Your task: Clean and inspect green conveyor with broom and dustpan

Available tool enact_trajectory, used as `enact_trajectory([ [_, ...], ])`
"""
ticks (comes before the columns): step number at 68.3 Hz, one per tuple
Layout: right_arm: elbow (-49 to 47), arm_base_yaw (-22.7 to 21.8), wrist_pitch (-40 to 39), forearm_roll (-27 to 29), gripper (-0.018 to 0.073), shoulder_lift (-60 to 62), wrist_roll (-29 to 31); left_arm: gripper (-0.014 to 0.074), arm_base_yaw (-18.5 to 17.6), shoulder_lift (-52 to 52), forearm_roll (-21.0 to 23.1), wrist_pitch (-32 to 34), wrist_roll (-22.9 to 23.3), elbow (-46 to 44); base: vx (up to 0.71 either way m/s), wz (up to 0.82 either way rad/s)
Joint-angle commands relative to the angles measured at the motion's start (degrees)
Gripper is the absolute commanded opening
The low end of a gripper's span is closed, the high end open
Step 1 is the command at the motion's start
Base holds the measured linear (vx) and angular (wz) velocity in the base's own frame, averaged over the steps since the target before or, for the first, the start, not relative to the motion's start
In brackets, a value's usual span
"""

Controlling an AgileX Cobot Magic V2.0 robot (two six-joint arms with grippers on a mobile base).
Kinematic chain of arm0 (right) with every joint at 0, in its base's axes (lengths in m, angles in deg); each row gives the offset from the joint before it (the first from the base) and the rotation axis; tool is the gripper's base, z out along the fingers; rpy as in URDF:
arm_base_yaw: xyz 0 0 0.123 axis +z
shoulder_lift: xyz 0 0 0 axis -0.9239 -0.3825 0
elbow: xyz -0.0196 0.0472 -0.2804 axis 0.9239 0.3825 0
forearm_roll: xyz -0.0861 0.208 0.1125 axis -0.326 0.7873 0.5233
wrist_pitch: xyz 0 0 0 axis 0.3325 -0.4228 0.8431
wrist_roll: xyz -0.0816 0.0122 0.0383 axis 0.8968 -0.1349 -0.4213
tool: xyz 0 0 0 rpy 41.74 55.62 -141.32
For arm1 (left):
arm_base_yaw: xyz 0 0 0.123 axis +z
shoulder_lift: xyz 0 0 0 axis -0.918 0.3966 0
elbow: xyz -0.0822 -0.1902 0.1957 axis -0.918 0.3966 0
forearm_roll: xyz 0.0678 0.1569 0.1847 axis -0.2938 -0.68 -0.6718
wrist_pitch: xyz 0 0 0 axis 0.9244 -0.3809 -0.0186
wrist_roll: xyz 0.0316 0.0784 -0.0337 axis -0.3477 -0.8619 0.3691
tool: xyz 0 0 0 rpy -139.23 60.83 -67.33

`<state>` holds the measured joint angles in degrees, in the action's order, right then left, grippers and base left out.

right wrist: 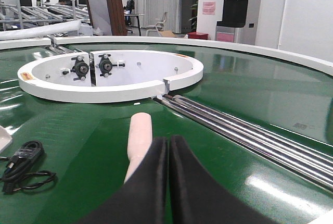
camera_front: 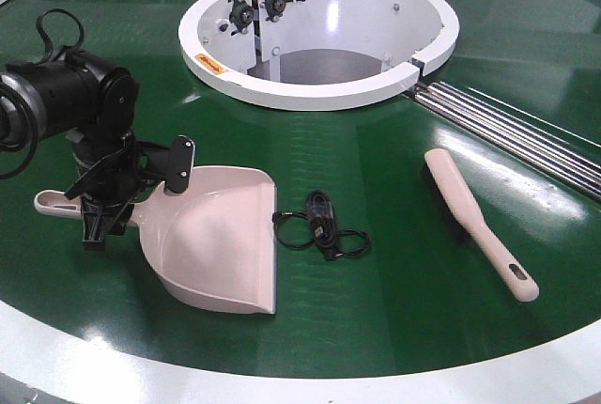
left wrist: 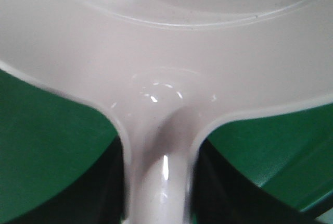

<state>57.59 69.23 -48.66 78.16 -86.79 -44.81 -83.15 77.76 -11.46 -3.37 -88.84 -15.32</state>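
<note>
The dustpan (camera_front: 221,244) lies on the green conveyor (camera_front: 404,291), mouth toward the right, handle pointing left. My left gripper (camera_front: 101,224) is shut on its handle near the scoop. In the left wrist view the handle (left wrist: 158,182) runs tightly between the two dark fingers (left wrist: 106,193), with the scoop (left wrist: 166,52) filling the top. The broom (camera_front: 474,221) lies on the belt at the right, bristles down, and nothing holds it. My right gripper (right wrist: 167,148) is shut and empty, on the near side of the broom (right wrist: 139,138). It does not show in the front view.
A black adapter with coiled cable (camera_front: 324,225) lies on the belt between dustpan and broom, and shows in the right wrist view (right wrist: 23,164). The white central ring housing (camera_front: 319,94) stands behind. Metal rails (camera_front: 512,127) run back right. The white outer rim (camera_front: 282,380) bounds the front.
</note>
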Motion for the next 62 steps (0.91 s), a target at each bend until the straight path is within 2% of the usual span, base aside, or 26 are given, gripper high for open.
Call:
enact_trajectory([
  [1, 0.2, -0.3, -4.1, -0.6, -0.0008, 0.6, 0.3, -0.0006, -0.2, -2.8, -1.2, -0.6, 0.6, -1.7, 0.0, 0.0],
  [62, 0.2, -0.3, -4.1, -0.6, -0.0008, 0.6, 0.3, -0.0006, -0.2, -2.8, -1.2, -0.6, 0.6, -1.7, 0.0, 0.0],
])
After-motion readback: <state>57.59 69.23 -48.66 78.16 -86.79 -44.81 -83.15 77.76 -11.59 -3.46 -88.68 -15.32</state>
